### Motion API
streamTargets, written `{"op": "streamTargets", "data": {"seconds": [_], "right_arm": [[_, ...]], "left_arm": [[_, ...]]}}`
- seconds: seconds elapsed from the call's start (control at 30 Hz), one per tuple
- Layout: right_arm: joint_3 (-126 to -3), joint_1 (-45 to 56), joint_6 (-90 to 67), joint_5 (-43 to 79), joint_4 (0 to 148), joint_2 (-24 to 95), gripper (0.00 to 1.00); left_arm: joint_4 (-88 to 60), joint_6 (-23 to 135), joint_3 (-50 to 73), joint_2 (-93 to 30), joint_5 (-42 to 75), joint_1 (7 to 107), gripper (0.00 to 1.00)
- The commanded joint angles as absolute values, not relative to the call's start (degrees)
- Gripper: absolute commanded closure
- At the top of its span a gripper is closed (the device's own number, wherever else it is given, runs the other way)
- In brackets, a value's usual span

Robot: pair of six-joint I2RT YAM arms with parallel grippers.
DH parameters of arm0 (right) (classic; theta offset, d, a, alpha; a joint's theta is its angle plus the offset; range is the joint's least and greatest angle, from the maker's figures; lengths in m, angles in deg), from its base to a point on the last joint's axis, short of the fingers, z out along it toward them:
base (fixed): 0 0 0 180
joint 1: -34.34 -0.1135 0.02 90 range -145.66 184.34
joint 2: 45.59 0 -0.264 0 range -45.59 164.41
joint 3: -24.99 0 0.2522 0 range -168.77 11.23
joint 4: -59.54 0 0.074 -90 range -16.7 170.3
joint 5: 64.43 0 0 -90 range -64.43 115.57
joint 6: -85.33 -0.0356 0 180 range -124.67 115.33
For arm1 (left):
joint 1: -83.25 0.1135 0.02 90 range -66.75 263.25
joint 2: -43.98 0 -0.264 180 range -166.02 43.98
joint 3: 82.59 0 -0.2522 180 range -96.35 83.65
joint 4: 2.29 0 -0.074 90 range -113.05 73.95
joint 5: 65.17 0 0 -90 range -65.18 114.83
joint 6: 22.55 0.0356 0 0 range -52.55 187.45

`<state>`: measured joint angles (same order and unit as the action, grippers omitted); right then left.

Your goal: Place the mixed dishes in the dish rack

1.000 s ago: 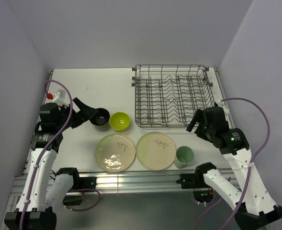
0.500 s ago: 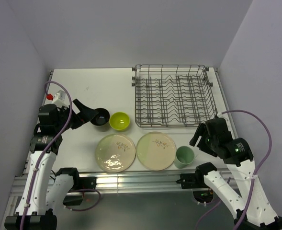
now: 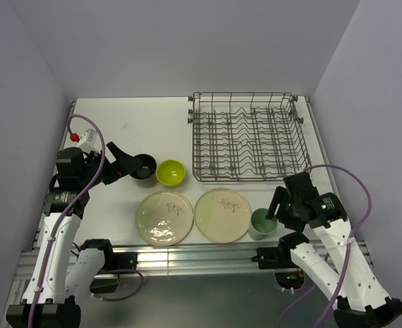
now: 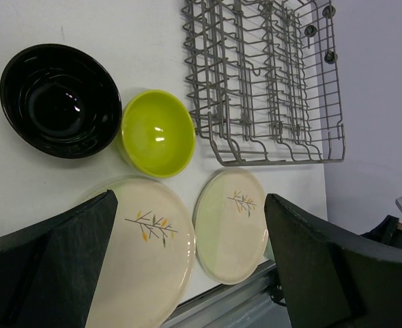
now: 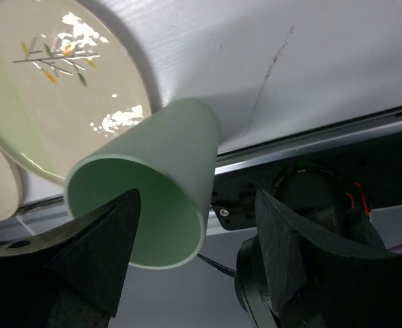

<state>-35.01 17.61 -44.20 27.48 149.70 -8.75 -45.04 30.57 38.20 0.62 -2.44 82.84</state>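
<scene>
The grey wire dish rack (image 3: 245,137) stands at the back right, with nothing in it. Two cream plates (image 3: 164,216) (image 3: 222,214) lie side by side at the front. The lime bowl (image 3: 170,172) and the dark bowl (image 3: 144,166) sit behind them. The mint cup (image 3: 263,223) stands right of the plates. My right gripper (image 3: 274,210) is open at the cup's rim. In the right wrist view its jaws (image 5: 194,253) straddle the cup's (image 5: 153,198) wall, one finger at the opening and one outside. My left gripper (image 3: 127,162) is open and empty just left of the dark bowl (image 4: 61,99).
The left wrist view shows the lime bowl (image 4: 158,131), both plates (image 4: 146,253) (image 4: 231,222) and the rack (image 4: 262,82). The table's near metal rail (image 3: 207,254) runs just in front of the plates and cup. A white camera with a red cable plug sits on my left arm.
My right arm has come down and towards the near edge, from beside the rack's front right corner to the mint cup's rim. The left arm has hardly moved.
</scene>
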Motion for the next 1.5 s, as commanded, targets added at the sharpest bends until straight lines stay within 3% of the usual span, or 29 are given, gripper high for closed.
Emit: {"op": "streamTargets", "data": {"seconds": [0.0, 0.27, 0.63, 0.77, 0.83, 0.87, 0.97, 1.23, 1.47], "right_arm": [[-33.8, 17.2, -44.0, 26.4, 149.1, -7.0, 0.25], [-33.9, 17.0, -44.1, 26.4, 148.1, -2.3, 0.27], [-34.4, 14.1, -46.9, 25.1, 145.4, 2.7, 0.42], [-34.0, 12.1, -48.2, 25.5, 145.1, 3.7, 0.58], [-34.1, 11.1, -49.0, 25.5, 145.5, 3.8, 0.7], [-34.2, 10.9, -49.1, 27.0, 145.7, 3.8, 0.88], [-35.4, 10.3, -49.5, 29.9, 147.4, 3.4, 1.0], [-48.0, 9.8, -47.4, 34.6, 155.0, 3.0, 1.0], [-64.1, 9.1, -39.9, 23.0, 152.8, 7.9, 1.0]], "left_arm": [[-45.7, 32.2, 35.8, 0.7, -4.7, 83.1, 0.03], [-44.1, 31.0, 36.5, 1.2, -7.3, 83.1, 0.03], [-45.2, 32.2, 35.9, 1.1, -7.7, 83.1, 0.03], [-45.1, 32.3, 36.3, 0.8, -8.5, 83.1, 0.03], [-45.0, 32.5, 36.5, 0.7, -8.7, 83.1, 0.03], [-45.1, 32.6, 36.5, 0.6, -8.7, 83.1, 0.03], [-45.5, 33.0, 36.3, 0.5, -8.9, 83.1, 0.03], [-43.3, 31.0, 36.4, 0.3, -13.6, 83.1, 0.04], [-35.8, 25.7, 37.3, 0.1, -24.6, 83.1, 0.03]]}}
